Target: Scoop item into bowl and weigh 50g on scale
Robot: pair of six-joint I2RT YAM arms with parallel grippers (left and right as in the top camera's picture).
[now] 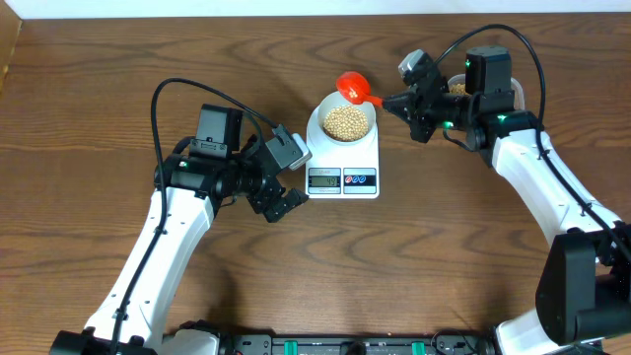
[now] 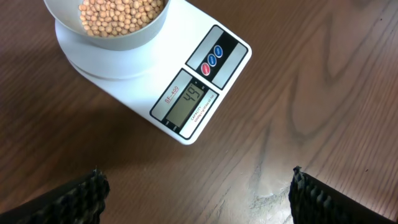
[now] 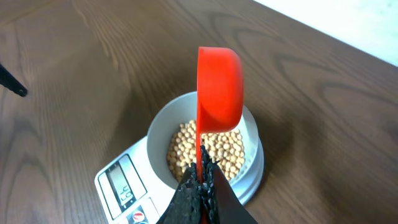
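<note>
The white bowl (image 1: 346, 123) sits on the white scale (image 1: 343, 179) and holds many beige beans (image 1: 347, 121). The scale's display (image 2: 188, 101) reads 49. My right gripper (image 1: 392, 102) is shut on the handle of a red scoop (image 1: 352, 87), which is tipped on its side over the bowl's far rim (image 3: 219, 87). The bowl and beans also show in the right wrist view (image 3: 211, 148). My left gripper (image 1: 284, 204) is open and empty, well above the table just left of the scale's display end; its fingertips (image 2: 198, 193) frame bare wood.
A container of beans (image 1: 459, 87) sits behind my right arm, mostly hidden. The table's far edge runs along the top of the overhead view. Black cables loop above both arms.
</note>
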